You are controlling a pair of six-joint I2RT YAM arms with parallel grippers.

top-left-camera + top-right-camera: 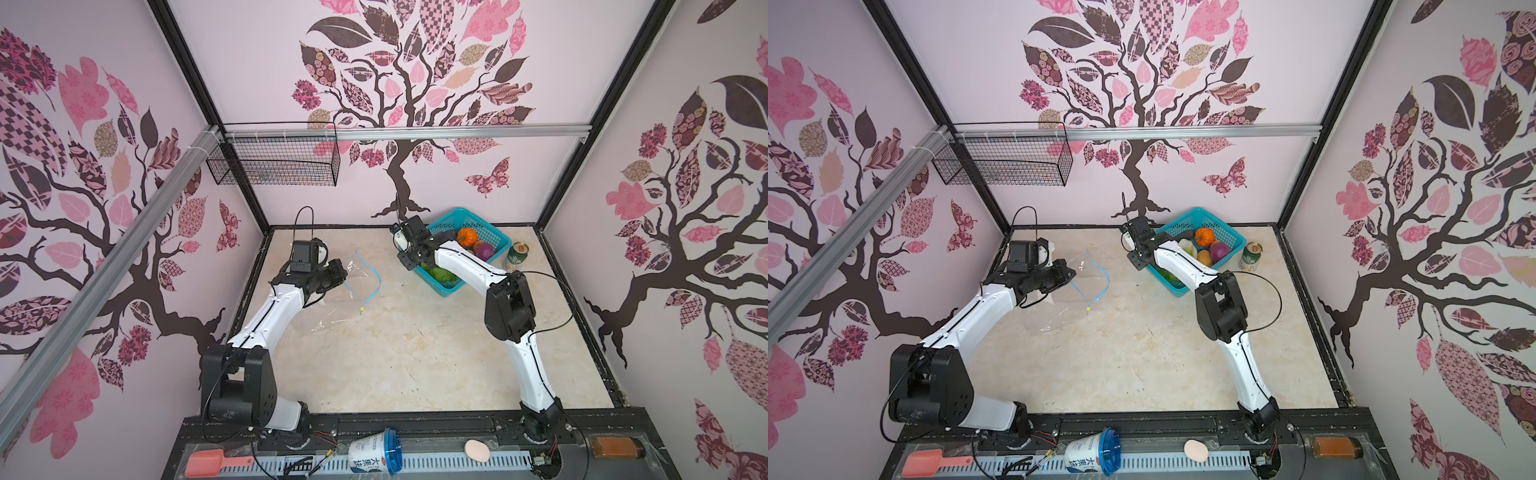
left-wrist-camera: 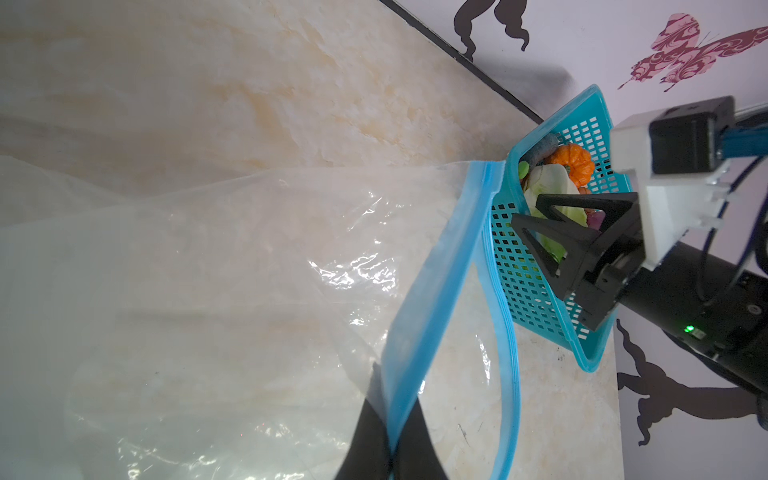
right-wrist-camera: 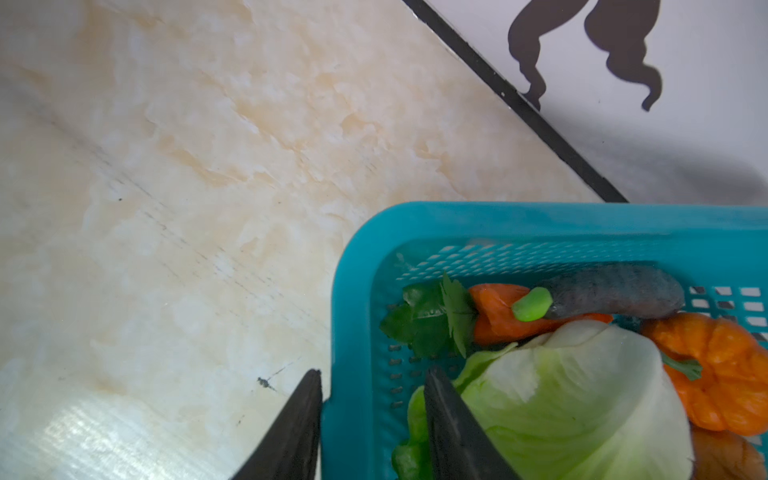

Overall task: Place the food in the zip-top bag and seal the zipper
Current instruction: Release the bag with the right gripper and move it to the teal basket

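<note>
The clear zip-top bag (image 1: 353, 276) lies on the marble top at the left, its mouth standing open. My left gripper (image 2: 395, 386) is shut on the blue zipper strip (image 2: 432, 270) and holds that edge up. The yellow slider (image 1: 361, 309) hangs at the strip's near end. The food sits in a teal basket (image 3: 540, 220): cabbage (image 3: 582, 395), pumpkin (image 3: 727, 374), carrot (image 3: 494, 316), a dark piece (image 3: 615, 291), a purple onion (image 1: 484, 250). My right gripper (image 3: 374, 372) straddles the basket's rim, one finger outside touching it, the other inside beside the cabbage with a gap.
A green drink can (image 1: 516, 255) stands right of the basket near the right wall. A black wire basket (image 1: 278, 162) hangs on the back-left rail. On the front rail lie a pink scoop (image 1: 208, 463), a tipped cup (image 1: 374, 453), a pale egg shape (image 1: 477, 450) and a bottle (image 1: 615, 448).
</note>
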